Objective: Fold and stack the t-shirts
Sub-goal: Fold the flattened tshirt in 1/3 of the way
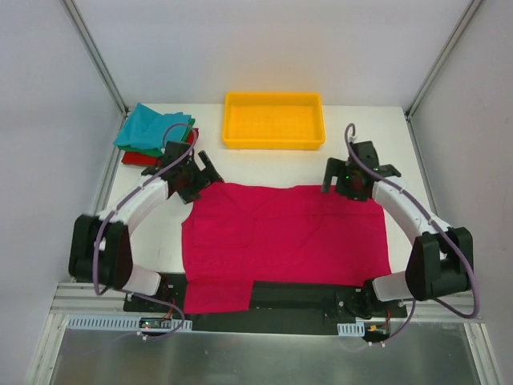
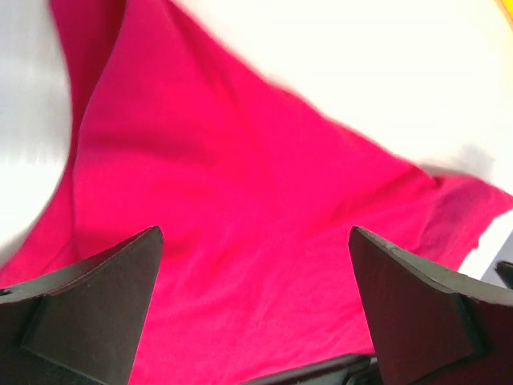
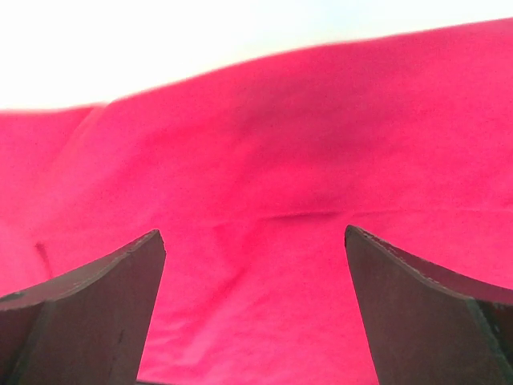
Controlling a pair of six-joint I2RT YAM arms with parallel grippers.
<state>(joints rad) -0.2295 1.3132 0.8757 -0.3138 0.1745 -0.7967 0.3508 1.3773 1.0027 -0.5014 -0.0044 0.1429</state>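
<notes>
Reference: clock directions follow the top view, with 12 o'clock away from the arm bases.
Magenta t-shirt: lies flat at the centre of the surface, partly folded into a broad rectangle. A flap at its 7 o'clock corner reaches closer to the arm bases than the rest of the near edge.
Long axis: runs from 9 o'clock to 3 o'clock, crosswise to both arms.
Left gripper: sits at the shirt's 11 o'clock corner, jaws spread wide, carrying nothing. Its wrist view shows mostly magenta cloth below the fingers, with some white table.
Right gripper: sits at the shirt's 1 o'clock corner, jaws spread wide, carrying nothing. Cloth fills most of its wrist view too.
Bearing of cloth from grippers: the body of the shirt lies toward 6 o'clock from both.
Nearer arm: neither, since each gripper covers its own far corner.
Folded stack: at 10 o'clock on the surface, teal on top with green and red beneath. It is near the left gripper and apart from the magenta shirt.
Yellow tray: at 12 o'clock, just beyond the shirt's far edge.
Step in hand (judged): between folds, with no cloth gripped.
Next move (judged): shortening the long axis calls for a fold from 3 o'clock toward 9 o'clock, or the reverse.
Transfer (judged): the left arm is better placed to reach the stack.
</notes>
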